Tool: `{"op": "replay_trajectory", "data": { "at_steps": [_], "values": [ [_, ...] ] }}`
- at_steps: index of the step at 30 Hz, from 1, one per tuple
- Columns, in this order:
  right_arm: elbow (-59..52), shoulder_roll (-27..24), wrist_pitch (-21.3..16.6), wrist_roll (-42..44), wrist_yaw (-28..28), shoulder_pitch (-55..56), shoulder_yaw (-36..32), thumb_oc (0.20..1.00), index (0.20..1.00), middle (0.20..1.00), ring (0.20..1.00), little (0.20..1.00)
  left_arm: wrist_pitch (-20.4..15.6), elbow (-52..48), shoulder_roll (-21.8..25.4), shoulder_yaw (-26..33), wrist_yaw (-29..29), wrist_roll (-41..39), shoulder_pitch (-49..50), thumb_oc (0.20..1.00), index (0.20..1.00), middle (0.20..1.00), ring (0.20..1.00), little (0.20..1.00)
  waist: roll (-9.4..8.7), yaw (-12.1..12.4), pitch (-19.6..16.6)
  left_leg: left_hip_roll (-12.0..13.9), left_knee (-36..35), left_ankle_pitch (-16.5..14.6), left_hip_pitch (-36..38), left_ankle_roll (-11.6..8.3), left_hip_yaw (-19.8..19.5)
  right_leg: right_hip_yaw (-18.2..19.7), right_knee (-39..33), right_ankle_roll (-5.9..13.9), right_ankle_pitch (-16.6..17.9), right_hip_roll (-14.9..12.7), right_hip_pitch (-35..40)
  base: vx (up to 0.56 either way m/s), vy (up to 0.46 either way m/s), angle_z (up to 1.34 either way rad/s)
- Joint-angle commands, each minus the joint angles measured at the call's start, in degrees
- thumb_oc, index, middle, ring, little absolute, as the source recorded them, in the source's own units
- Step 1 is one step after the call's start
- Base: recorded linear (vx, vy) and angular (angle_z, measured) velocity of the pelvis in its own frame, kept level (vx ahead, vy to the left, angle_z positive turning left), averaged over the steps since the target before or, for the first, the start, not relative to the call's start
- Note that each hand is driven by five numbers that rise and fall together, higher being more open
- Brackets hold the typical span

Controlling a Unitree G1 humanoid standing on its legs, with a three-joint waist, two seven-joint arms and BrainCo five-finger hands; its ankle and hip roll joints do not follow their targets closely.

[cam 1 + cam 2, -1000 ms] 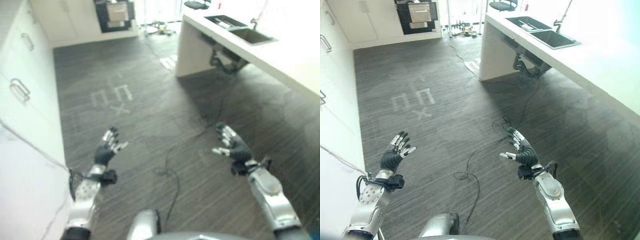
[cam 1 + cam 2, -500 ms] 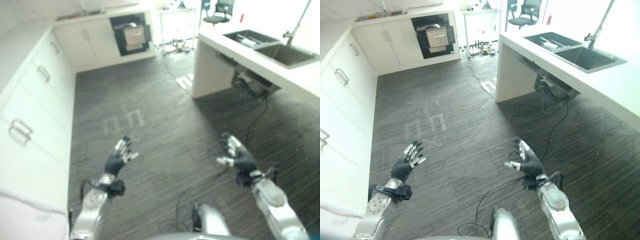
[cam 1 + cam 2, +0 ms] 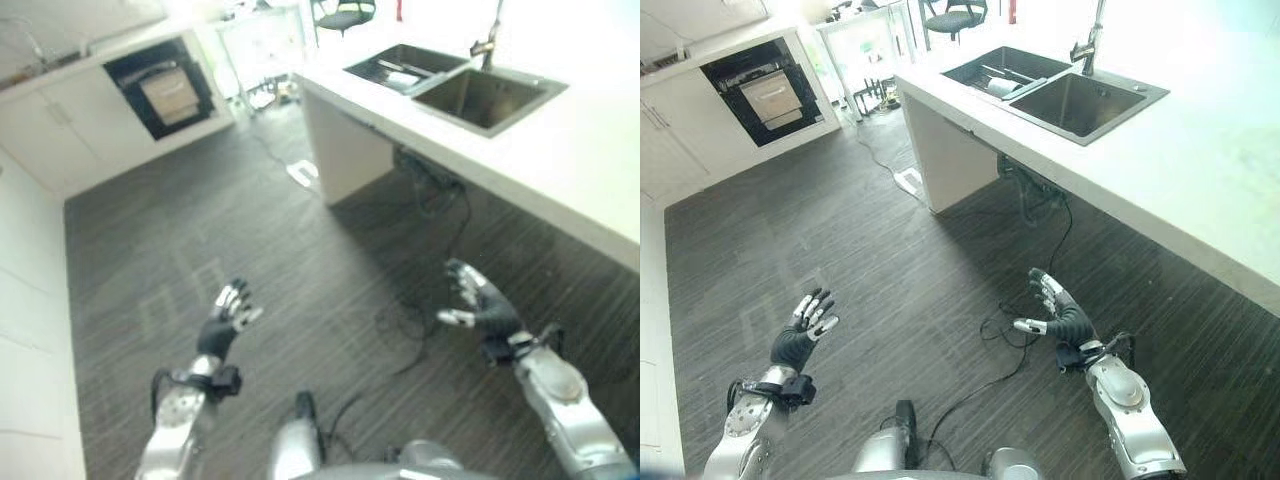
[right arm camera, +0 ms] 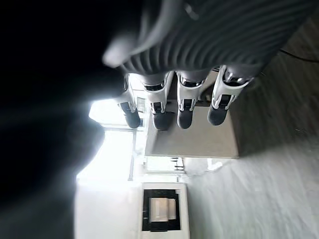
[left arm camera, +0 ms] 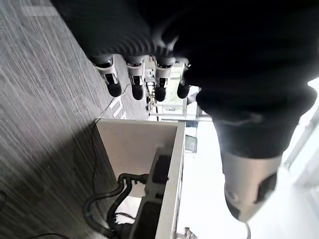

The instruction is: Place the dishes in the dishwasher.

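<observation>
Camera has swung toward the counter since half a second ago: the sink (image 3: pixel 1077 102) now sits upper right in the head views instead of at the far edge; both hands keep the same raised, spread pose over the floor.

Left hand (image 3: pixel 800 335) is up over the dark plank floor (image 3: pixel 900 270), fingers straight and fanned, holding nothing. Right hand (image 3: pixel 1058 316) likewise: fingers relaxed and apart, thumb out to the side, empty.

Dishes (image 3: pixel 1002 83) lie in the left sink basin on the white counter (image 3: pixel 1200 190), well apart from both hands; too small to tell what they are. Faucet (image 3: pixel 1087 42) stands at the far edge of the right basin.

Dishwasher (image 3: pixel 767 93) sits in the white cabinet run at the far end of the room, a pale rack or panel showing in its dark opening.

Left wrist view adds the counter's end panel (image 5: pixel 137 149) and the hoses (image 5: pixel 112 204) under it, past the straight fingertips (image 5: pixel 136 89). Right wrist view shows the dishwasher (image 4: pixel 160 209) across the floor, beyond that hand's straight fingers (image 4: pixel 186 112). An office chair (image 3: pixel 950 15) stands at the back.
</observation>
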Motion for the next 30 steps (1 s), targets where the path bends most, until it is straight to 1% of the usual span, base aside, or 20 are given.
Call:
{"op": "replay_trajectory", "data": {
  "at_steps": [1, 4, 6, 7, 11, 12, 13, 15, 16, 17, 19, 20, 21, 22, 23, 24, 26, 28, 29, 30],
  "values": [
    [-2.84, -1.03, -3.65, -0.13, 1.16, -2.19, -1.42, 1.000, 1.000, 1.000, 1.000, 1.000, -5.60, -2.77, 3.97, 3.20, -0.64, -1.85, -0.50, 1.000, 1.000, 1.000, 1.000, 1.000, -0.51, 0.53, -1.23, 2.57, 4.73, 1.72, 2.25, -2.55, 3.98, 0.79, 0.61, 8.69, -1.98, -5.51, -1.05, 0.24, 0.229, -0.53],
    [-3.85, -1.00, -2.67, -0.45, 1.59, -2.47, -1.41, 1.000, 1.000, 1.000, 1.000, 1.000, -5.23, -2.54, 4.27, 3.95, 0.20, -3.05, -1.48, 1.000, 1.000, 1.000, 1.000, 1.000, -0.66, 0.83, -2.11, 2.80, 4.73, 0.40, 3.43, -1.89, 4.73, 0.00, 0.61, 9.51, -2.56, -6.92, 0.49, 0.25, 0.320, -0.34],
    [-5.09, -0.66, -1.62, -0.40, 1.41, -2.27, -1.58, 1.000, 1.000, 1.000, 1.000, 1.000, -4.98, -3.00, 4.41, 4.17, 0.63, -3.05, -2.23, 1.000, 1.000, 1.000, 1.000, 1.000, -1.67, 1.59, -3.07, 0.43, 4.73, -1.47, 4.19, -0.68, 4.00, 0.18, 0.61, 10.53, -2.37, -8.21, 1.30, 0.24, 0.391, -0.01],
    [-5.34, -0.04, -0.99, -0.56, 0.86, -2.66, -1.60, 1.000, 1.000, 1.000, 1.000, 1.000, -4.92, -3.08, 4.37, 4.27, 0.68, -2.00, -3.19, 1.000, 1.000, 1.000, 1.000, 1.000, -2.54, 2.56, -3.77, -1.69, 4.73, -2.82, 4.40, 0.30, 3.39, 0.38, 0.61, 11.42, -2.22, -9.33, 2.03, 0.17, 0.307, 0.20],
    [-4.61, 1.10, -0.60, -0.20, -1.11, -4.11, -1.09, 1.000, 1.000, 1.000, 1.000, 1.000, -5.44, -2.59, 5.08, 4.29, 0.02, 0.92, -5.07, 1.000, 1.000, 1.000, 1.000, 1.000, -4.54, 4.02, -4.56, -5.61, 4.73, -4.04, 4.76, 2.23, 1.37, 1.23, 0.61, 13.41, 0.29, -11.51, 2.91, 0.15, 0.286, 0.20],
    [-4.44, 1.82, -0.44, 0.13, -1.53, -4.41, -1.04, 1.000, 1.000, 1.000, 1.000, 1.000, -5.53, -2.33, 5.30, 4.32, -0.55, 1.91, -5.88, 1.000, 1.000, 1.000, 1.000, 1.000, -5.21, 4.17, -4.95, -6.93, 4.73, -4.54, 4.88, 3.24, 1.28, 1.45, 0.61, 14.15, 3.22, -11.96, 3.68, 0.13, 0.218, 0.26],
    [-4.37, 2.01, -0.45, 0.12, -1.65, -4.43, -1.05, 1.000, 1.000, 1.000, 1.000, 1.000, -5.52, -2.30, 5.37, 4.31, -0.68, 2.35, -6.06, 1.000, 1.000, 1.000, 1.000, 1.000, -5.38, 4.15, -5.02, -7.29, 4.73, -4.67, 4.98, 3.53, 1.26, 1.47, 0.61, 14.35, 4.09, -12.06, 3.77, 0.18, 0.262, 0.29],
    [-4.20, 2.87, -0.33, -0.41, -1.98, -4.13, -1.13, 1.000, 1.000, 1.000, 1.000, 1.000, -4.87, -2.55, 5.64, 3.65, -1.03, 3.29, -6.94, 1.000, 1.000, 1.000, 1.000, 1.000, -5.49, 3.40, -5.31, -9.37, 4.73, -5.76, 6.21, 5.24, 0.74, 1.62, 0.61, 15.20, 12.87, -12.12, 4.57, 0.23, 0.330, 0.36],
    [-3.92, 3.21, -0.77, -0.68, -1.76, -3.67, -1.16, 1.000, 1.000, 1.000, 1.000, 1.000, -4.39, -2.73, 5.54, 3.46, -1.19, 3.23, -7.14, 1.000, 1.000, 1.000, 1.000, 1.000, -4.84, 2.82, -5.26, -9.94, 4.73, -6.49, 7.22, 6.01, 0.18, 1.41, 3.12, 15.38, 17.68, -11.74, 4.22, 0.22, 0.347, 0.46],
    [-4.05, 3.41, -0.95, -0.83, -1.56, -3.32, -1.09, 1.000, 1.000, 1.000, 1.000, 1.000, -4.31, -2.84, 5.52, 3.27, -1.26, 3.48, -7.13, 1.000, 1.000, 1.000, 1.000, 1.000, -4.23, 2.45, -4.95, -10.29, 4.73, -7.04, 8.15, 6.38, -0.32, 1.39, 7.67, 15.28, 19.39, -11.61, 1.71, 0.16, 0.282, 0.55],
    [-4.61, 3.47, -1.07, -0.94, -1.22, -2.76, -0.72, 1.000, 1.000, 1.000, 1.000, 1.000, -3.92, -3.56, 5.49, 3.14, -1.30, 3.80, -6.77, 1.000, 1.000, 1.000, 1.000, 1.000, -2.95, 2.09, -4.38, -10.72, 4.73, -7.92, 9.57, 6.97, -1.37, 1.20, 16.23, 14.54, 19.81, -10.97, -3.21, 0.16, 0.247, 0.29],
    [-4.73, 3.24, -0.95, -1.05, -1.30, -2.87, -0.03, 1.000, 1.000, 1.000, 1.000, 1.000, -3.51, -4.25, 5.51, 3.37, -1.03, 3.84, -6.26, 1.000, 1.000, 1.000, 1.000, 1.000, -2.61, 1.97, -3.92, -10.65, 4.73, -8.42, 10.29, 6.95, -1.49, 0.79, 18.57, 13.66, 19.35, -11.22, -6.40, 0.22, 0.189, -0.08],
    [-4.69, 2.76, -0.82, -1.18, -1.61, -3.22, 0.42, 1.000, 1.000, 1.000, 1.000, 1.000, -3.15, -4.50, 5.78, 3.45, -0.75, 3.49, -6.17, 1.000, 1.000, 1.000, 1.000, 1.000, -2.75, 1.65, -3.51, -11.11, 4.73, -8.36, 10.74, 7.02, -1.57, -0.39, 15.12, 12.48, 15.86, -9.02, -7.60, 0.25, 0.070, -0.05],
    [-5.18, 2.18, -0.64, -1.55, -2.06, -3.11, 0.36, 1.000, 1.000, 1.000, 1.000, 1.000, -2.68, -4.87, 6.16, 3.89, -1.20, 2.80, -6.06, 1.000, 1.000, 1.000, 1.000, 1.000, -3.19, 1.29, -3.16, -11.62, 4.73, -8.53, 11.29, 6.96, -1.72, -1.69, 10.27, 12.16, 14.23, -7.23, -6.86, 0.24, -0.023, -0.06],
    [-5.36, 2.02, -0.69, -1.62, -2.30, -3.02, 0.17, 1.000, 1.000, 1.000, 1.000, 1.000, -2.56, -4.98, 6.29, 3.96, -1.34, 2.69, -6.17, 1.000, 1.000, 1.000, 1.000, 1.000, -3.67, 0.85, -2.79, -11.98, 4.73, -9.00, 12.04, 6.86, -1.64, -2.93, 6.30, 12.19, 14.91, -7.13, -7.06, 0.25, -0.111, 0.12],
    [-5.49, 1.61, -1.30, -1.13, -2.58, -2.50, -0.60, 1.000, 1.000, 1.000, 1.000, 1.000, -2.52, -5.16, 6.67, 4.00, -1.64, 2.58, -6.26, 1.000, 1.000, 1.000, 1.000, 1.000, -4.69, -0.01, -1.98, -12.21, 4.73, -10.00, 13.34, 6.43, -0.95, -4.99, 0.61, 12.19, 14.53, -7.82, -8.47, 0.20, -0.150, 0.59],
    [-5.17, 1.09, -2.17, 0.02, -2.87, -2.14, -1.43, 1.000, 1.000, 1.000, 1.000, 1.000, -2.63, -5.66, 7.22, 3.45, -1.55, 2.73, -6.04, 1.000, 1.000, 1.000, 1.000, 1.000, -6.54, -0.93, -1.12, -13.07, 4.73, -11.85, 15.16, 5.99, 0.63, -6.21, 0.61, 12.91, 13.62, -11.15, -13.70, 0.23, -0.201, 0.38],
    [-5.43, 0.71, -2.12, 0.49, -2.94, -2.23, -1.45, 1.000, 1.000, 1.000, 1.000, 1.000, -3.36, -6.35, 7.61, 2.80, -0.89, 2.89, -5.13, 1.000, 1.000, 1.000, 1.000, 1.000, -7.26, -1.06, -0.65, -12.90, 4.73, -13.87, 17.63, 5.19, 2.60, -10.05, 0.61, 13.88, 16.68, -16.18, -18.51, 0.31, -0.269, -0.02],
    [-5.72, 0.46, -2.11, 0.57, -2.89, -2.31, -1.05, 1.000, 1.000, 1.000, 1.000, 1.000, -3.92, -7.16, 7.52, 2.88, -1.12, 2.58, -4.40, 1.000, 1.000, 1.000, 1.000, 1.000, -7.64, -0.83, -0.73, -12.93, 4.73, -15.08, 18.87, 5.15, 4.24, -12.15, 0.61, 14.18, 17.10, -18.60, -18.96, 0.40, -0.365, 0.16],
    [-5.74, 0.24, -1.97, 0.56, -3.60, -2.52, -0.49, 1.000, 1.000, 1.000, 1.000, 1.000, -4.54, -7.59, 7.58, 2.46, -1.04, 2.77, -4.34, 1.000, 1.000, 1.000, 1.000, 1.000, -7.82, -1.18, -1.32, -13.11, 4.73, -15.78, 19.90, 5.19, 4.98, -11.63, 0.61, 14.43, 16.02, -18.87, -19.33, 0.36, -0.336, -0.15]
  ]
}}
